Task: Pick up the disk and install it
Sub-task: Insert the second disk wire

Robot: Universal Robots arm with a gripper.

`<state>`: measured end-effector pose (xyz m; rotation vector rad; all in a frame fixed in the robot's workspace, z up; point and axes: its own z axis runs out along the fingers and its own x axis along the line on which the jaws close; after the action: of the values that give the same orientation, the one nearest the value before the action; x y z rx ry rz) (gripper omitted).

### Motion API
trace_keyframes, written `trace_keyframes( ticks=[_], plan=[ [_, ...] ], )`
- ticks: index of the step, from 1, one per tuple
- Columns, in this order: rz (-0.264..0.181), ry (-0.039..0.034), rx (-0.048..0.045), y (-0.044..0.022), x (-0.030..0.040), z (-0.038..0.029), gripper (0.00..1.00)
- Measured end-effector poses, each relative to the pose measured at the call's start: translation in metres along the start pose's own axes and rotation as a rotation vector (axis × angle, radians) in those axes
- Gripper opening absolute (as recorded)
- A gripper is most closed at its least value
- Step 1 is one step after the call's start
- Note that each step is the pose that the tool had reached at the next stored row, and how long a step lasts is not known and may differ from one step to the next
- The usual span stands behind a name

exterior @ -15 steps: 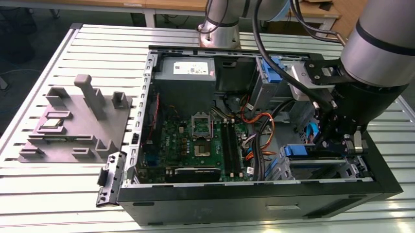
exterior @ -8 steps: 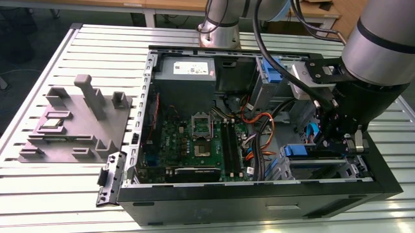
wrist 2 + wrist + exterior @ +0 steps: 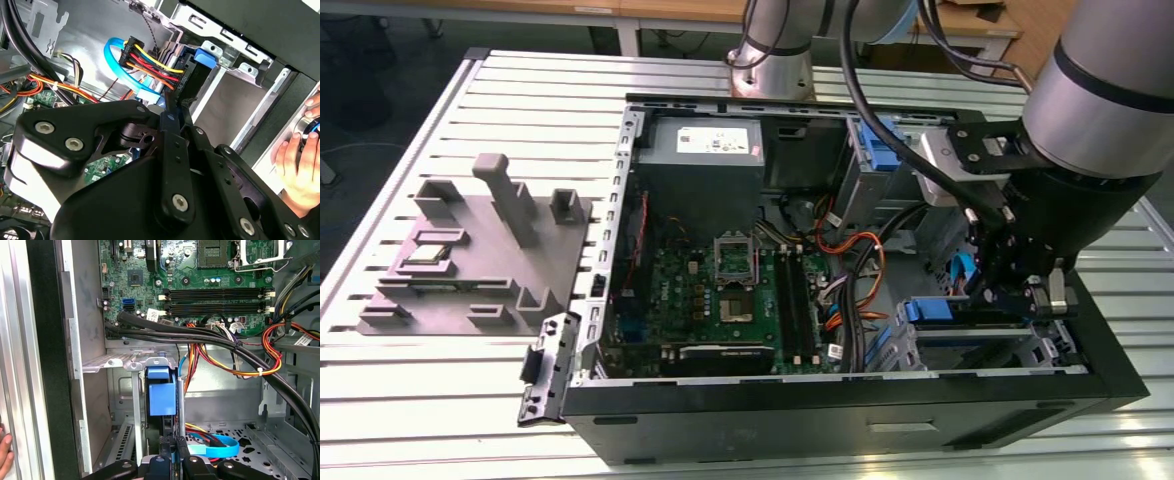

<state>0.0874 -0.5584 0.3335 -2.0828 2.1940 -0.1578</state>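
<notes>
disk (image 3: 162, 397) is going edge-on into the drive bay (image 3: 127, 361), you're clenching it in the gripper (image 3: 171, 456).
cables (image 3: 220, 362) at two o'clock are risking a snag.

— Which colours are being shown inside the computer case (image 3: 854, 395)?
— Black is being shown by its frame, green by the motherboard (image 3: 720, 300), and grey with a white sticker by the power supply (image 3: 703, 150). Red, yellow and orange are being displayed by the wire bundle (image 3: 235, 365).

— And the table (image 3: 440, 400)?
— Pale silver is being shown, patterned with parallel grooves; a plain grey fixture (image 3: 480, 250) is being carried on it.

— What about the arm?
— Black is being shown by the hand (image 3: 172, 107), and blue by the latch piece (image 3: 162, 390) and by the flat cable (image 3: 117, 62).
</notes>
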Motion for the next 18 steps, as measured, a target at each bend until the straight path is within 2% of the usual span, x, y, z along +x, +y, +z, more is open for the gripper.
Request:
trace_keyframes(
  ticks=[13, 18],
  plan=[
    [0.0, -0.003, -0.0001, 0.0004, -0.0001, 0.0028, 0.16],
    [-0.001, -0.0018, -0.0001, 0.0005, 0.0001, 0.0033, 0.16]
  ],
)
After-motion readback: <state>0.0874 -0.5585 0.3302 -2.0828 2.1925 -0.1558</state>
